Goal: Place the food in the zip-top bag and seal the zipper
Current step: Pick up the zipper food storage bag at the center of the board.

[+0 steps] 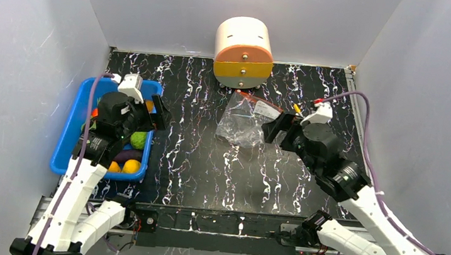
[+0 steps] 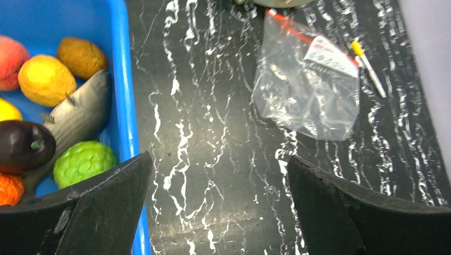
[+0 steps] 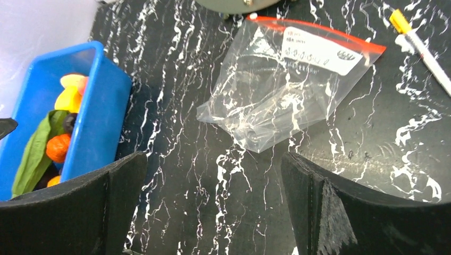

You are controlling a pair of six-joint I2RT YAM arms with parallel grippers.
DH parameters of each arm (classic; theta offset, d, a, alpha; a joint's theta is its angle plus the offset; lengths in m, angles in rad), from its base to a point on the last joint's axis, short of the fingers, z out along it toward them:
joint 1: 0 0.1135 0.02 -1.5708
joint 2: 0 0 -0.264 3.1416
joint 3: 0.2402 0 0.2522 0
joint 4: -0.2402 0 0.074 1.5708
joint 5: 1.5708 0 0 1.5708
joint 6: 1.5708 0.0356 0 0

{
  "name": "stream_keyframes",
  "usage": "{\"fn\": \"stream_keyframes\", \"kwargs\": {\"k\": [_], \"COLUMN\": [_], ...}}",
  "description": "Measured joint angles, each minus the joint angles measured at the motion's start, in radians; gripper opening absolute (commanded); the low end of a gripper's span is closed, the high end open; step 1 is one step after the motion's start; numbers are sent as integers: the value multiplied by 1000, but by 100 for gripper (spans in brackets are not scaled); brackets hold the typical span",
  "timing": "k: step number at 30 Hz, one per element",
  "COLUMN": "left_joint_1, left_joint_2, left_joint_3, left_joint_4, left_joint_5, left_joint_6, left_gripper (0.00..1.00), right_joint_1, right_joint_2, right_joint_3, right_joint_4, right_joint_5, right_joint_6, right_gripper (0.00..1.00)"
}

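Both pincers are released. The left gripper (image 2: 218, 162) has its jaws spread wide with nothing between them, above the right wall of the blue bin (image 2: 125, 79). The right gripper (image 3: 213, 159) is equally wide and empty, near the right side of the zip-top bag (image 3: 282, 90).

Bag: clear thin film, crinkled and glossy, roughly rectangular, lying flat on the black white-veined marble-look tabletop (image 1: 207, 157). The zipper (image 3: 319, 27) is a thin red-orange strip along the far edge, with a white label (image 3: 319, 50) just below it. The bag mouth points at the drum-shaped drawer unit (image 1: 243, 52), which is cream on top with an orange band over a grey one. The bag is well apart from the bin.

Bin: rigid smooth plastic, rectangular, holding the food:
- bumpy green ball (image 2: 84, 162)
- grey scaled fish (image 2: 80, 117)
- glossy dark purple fruit (image 2: 24, 146)
- matte brown lump (image 2: 82, 56)
- yellow-orange rounded piece (image 2: 47, 79)
- pink peach (image 2: 10, 62)
- pebbled orange piece (image 2: 9, 190)
- leafy green (image 3: 34, 154), draped along the inner wall

A white pen with a yellow cap (image 3: 420, 48) lies just beside the bag's label corner.
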State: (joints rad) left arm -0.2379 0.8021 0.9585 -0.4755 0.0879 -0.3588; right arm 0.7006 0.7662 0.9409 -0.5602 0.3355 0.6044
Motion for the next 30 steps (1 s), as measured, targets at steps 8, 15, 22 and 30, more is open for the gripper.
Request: {"fn": "stream_keyframes", "kwargs": {"k": [8,15,22,30], "left_joint_1": [0,0,0,0], "left_joint_2": [-16,-88,-134,-198], "left_joint_3": [-118,-215,-254,-260], "left_joint_4": [30,86,138,166], "left_joint_5": [-50,-57,-9,62], "left_joint_6": [-1,3,35,63], "left_gripper": [98,98,98,98], "right_joint_1": [0,0,1,-1], "right_joint_2": [165,372,578,684], "right_joint_3": [-105,-112,-60,-59], "right_joint_4": [154,282,253,235], "right_joint_5": [-8,-3,100,194], "right_joint_6": [67,71,100,254], "right_gripper": [61,48,49,49]}}
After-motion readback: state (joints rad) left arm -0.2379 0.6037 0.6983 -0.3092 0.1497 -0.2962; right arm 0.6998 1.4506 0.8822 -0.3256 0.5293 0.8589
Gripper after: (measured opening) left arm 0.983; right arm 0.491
